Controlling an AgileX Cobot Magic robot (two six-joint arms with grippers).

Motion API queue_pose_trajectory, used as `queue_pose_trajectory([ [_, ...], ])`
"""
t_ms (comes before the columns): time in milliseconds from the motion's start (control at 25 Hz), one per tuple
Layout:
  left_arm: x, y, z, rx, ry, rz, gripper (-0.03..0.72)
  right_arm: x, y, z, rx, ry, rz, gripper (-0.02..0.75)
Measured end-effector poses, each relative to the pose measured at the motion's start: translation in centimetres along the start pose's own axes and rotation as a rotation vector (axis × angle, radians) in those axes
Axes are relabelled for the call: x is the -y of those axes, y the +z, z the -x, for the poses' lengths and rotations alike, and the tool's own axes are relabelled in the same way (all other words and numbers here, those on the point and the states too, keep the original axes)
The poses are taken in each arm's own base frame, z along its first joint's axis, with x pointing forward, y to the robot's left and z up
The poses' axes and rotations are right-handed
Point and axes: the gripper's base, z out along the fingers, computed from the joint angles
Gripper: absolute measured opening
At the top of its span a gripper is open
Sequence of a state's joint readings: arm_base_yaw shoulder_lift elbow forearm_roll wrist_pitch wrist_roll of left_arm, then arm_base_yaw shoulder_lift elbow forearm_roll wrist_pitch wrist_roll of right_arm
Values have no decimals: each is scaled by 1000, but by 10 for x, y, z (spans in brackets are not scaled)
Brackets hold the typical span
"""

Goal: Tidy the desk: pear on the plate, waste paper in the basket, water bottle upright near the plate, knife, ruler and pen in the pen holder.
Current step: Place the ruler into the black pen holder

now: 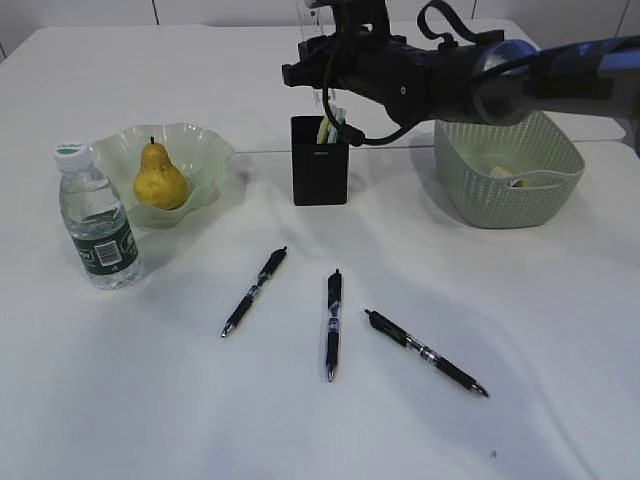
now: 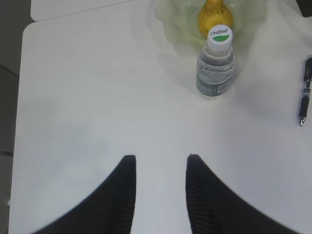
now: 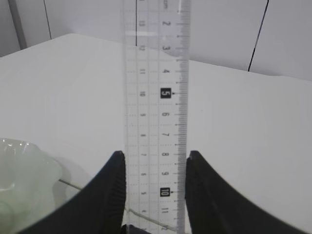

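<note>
My right gripper (image 1: 305, 70) hangs over the black pen holder (image 1: 319, 172), shut on the clear ruler (image 3: 156, 73), which stands upright between its fingers (image 3: 116, 175). A yellow-green handle (image 1: 327, 128), which looks like the knife, pokes out of the holder. The pear (image 1: 160, 178) lies on the green plate (image 1: 205, 150). The water bottle (image 1: 98, 220) stands upright beside the plate. Three pens (image 1: 254, 291) (image 1: 333, 323) (image 1: 425, 353) lie on the desk (image 1: 560, 330). Pale paper (image 1: 505, 175) sits in the basket (image 1: 500, 200). My left gripper (image 2: 158, 157) is open over bare desk, well short of the bottle (image 2: 215, 66).
The right arm (image 1: 480, 75) stretches across the back of the desk from the right, above the basket. A seam (image 1: 260, 152) runs across the tabletop behind the holder. The desk's left edge (image 2: 19, 122) shows in the left wrist view.
</note>
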State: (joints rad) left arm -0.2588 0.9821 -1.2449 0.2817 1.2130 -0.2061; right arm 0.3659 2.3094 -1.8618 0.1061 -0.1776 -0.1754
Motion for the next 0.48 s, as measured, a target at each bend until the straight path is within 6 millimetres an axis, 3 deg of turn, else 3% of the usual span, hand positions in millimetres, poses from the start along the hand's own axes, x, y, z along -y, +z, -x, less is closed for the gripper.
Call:
queue_pose_trajectory([
  [480, 0, 0, 0, 1, 0, 0, 240, -8, 13, -35, -32, 19, 7, 302],
])
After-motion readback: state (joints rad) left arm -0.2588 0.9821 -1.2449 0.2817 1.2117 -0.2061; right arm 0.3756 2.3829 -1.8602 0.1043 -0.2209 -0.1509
